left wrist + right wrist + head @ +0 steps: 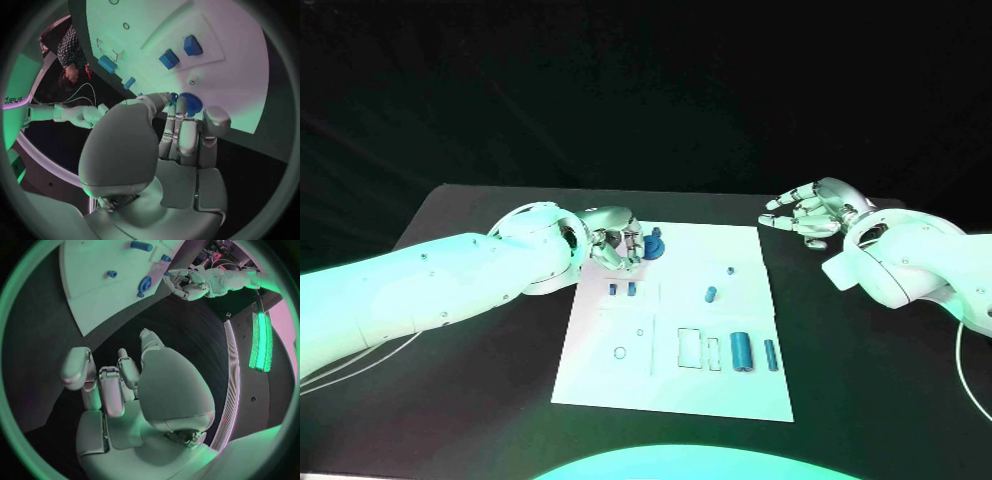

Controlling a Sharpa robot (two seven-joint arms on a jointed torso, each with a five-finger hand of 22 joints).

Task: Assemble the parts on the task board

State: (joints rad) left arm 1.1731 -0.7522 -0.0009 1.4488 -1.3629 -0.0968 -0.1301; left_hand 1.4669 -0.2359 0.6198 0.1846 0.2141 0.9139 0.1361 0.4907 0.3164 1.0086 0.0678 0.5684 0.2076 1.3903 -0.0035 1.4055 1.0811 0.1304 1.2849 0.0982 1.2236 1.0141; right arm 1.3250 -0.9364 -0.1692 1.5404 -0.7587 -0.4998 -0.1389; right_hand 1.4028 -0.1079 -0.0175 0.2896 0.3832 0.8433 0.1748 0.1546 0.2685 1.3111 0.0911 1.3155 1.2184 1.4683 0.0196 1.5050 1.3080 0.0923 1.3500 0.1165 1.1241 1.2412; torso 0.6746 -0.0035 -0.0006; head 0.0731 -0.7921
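The white task board (678, 385) lies in the middle of the black table. My left hand (610, 245) is at the board's far left corner, where its thumb and fingertips (180, 106) are beside a round blue part (653, 244) (192, 104) that lies flat. Several small blue parts lie on the board: two short ones (622, 289) (169, 58), one in the middle (711, 294), and two cylinders (741, 352) near the right edge. My right hand (809, 214) (119, 385) hovers over bare table beyond the board's far right corner, fingers spread and holding nothing.
Outlined slots (689, 348) and a small ring mark (620, 352) show on the board's near half. A tiny blue piece (731, 269) sits near the far right. Black table (877, 380) surrounds the board on both sides.
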